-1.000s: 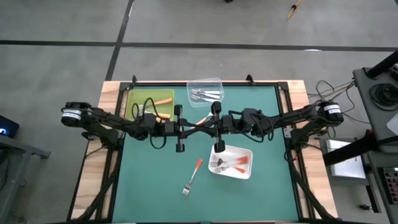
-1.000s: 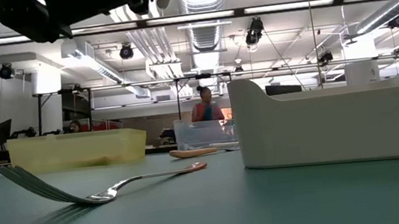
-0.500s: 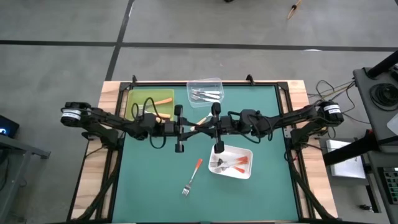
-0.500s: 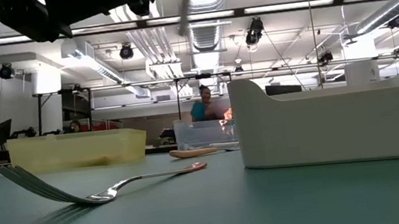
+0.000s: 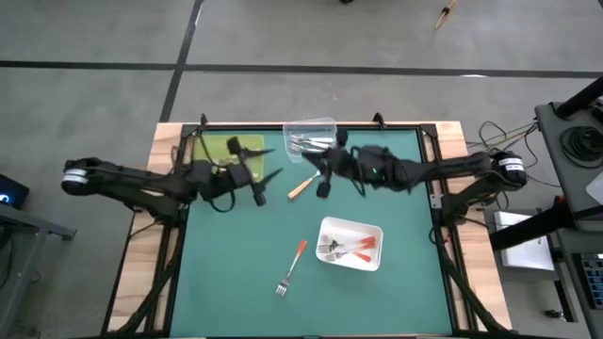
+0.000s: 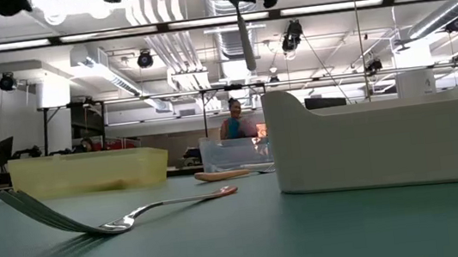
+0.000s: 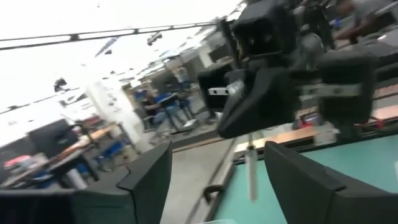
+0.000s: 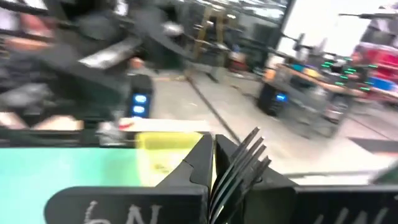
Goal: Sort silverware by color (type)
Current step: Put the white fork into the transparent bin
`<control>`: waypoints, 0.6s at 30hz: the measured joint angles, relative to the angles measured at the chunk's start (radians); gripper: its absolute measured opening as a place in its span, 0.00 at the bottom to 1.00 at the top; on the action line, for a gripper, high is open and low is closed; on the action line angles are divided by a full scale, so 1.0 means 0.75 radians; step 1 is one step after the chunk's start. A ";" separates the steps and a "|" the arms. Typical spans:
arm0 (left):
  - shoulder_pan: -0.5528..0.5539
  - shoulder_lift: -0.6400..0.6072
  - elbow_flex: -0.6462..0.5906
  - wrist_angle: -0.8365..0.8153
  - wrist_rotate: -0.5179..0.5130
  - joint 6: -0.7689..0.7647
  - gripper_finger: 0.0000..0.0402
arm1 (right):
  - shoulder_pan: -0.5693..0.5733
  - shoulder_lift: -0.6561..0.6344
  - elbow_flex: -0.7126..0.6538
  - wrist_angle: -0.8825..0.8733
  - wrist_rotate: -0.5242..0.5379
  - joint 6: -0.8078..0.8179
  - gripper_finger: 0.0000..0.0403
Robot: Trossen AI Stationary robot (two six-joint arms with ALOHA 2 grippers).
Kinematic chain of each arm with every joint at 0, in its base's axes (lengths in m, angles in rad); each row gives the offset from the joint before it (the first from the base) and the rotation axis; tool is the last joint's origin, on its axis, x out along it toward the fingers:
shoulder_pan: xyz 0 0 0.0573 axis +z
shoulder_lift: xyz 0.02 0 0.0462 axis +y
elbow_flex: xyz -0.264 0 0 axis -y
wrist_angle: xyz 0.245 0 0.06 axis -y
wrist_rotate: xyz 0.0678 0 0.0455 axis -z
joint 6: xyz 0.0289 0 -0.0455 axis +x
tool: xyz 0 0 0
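My right gripper (image 5: 322, 179) hovers over the table's far middle, shut on a fork (image 6: 245, 44) that hangs below it. My left gripper (image 5: 264, 169) hangs near the yellow-green tray (image 5: 212, 151), open, with nothing between its fingers (image 7: 149, 180). A tan-handled fork (image 5: 300, 185) lies flat on the mat between the two grippers. A red-orange-handled fork (image 5: 292, 266) lies nearer the front, resting on the back of its head and its handle end (image 6: 118, 219). The clear tray (image 5: 311, 137) holds pale forks and the white tray (image 5: 350, 243) holds red-orange ones. My right gripper pinches the fork between its two fingers, and the tines (image 8: 249, 152) stick out past the fingertips. The fingers hide the spot they hold, but the handle shows below them and looks whitish. The fork (image 7: 250, 171) hangs almost straight down, lifted well clear of the table.
The white tray's wall (image 6: 386, 136) stands high at the near right. The yellow-green tray (image 6: 87, 172) and the clear tray (image 6: 232, 154) sit along the far edge. Bare green mat (image 5: 236, 273) lies at the near left. A person stands in the room behind.
Both grippers were together over the table's middle. My left gripper has opened and drawn back toward the left and far edges. My right gripper has gone toward the far edge with the fork, which now hangs down from it alone.
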 joint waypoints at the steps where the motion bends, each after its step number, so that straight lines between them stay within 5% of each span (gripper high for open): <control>1: 0.010 -0.032 -0.002 -0.023 -0.005 0.010 0.59 | -0.035 0.016 0.031 -0.031 0.001 -0.009 0.02; 13: 0.290 -0.269 -0.124 -0.214 -0.014 -0.076 0.55 | -0.341 0.414 0.385 -0.176 0.044 -0.047 0.02; 18: 0.380 -0.335 -0.200 -0.187 -0.014 -0.075 0.55 | -0.393 0.594 0.554 -0.330 0.179 -0.038 0.02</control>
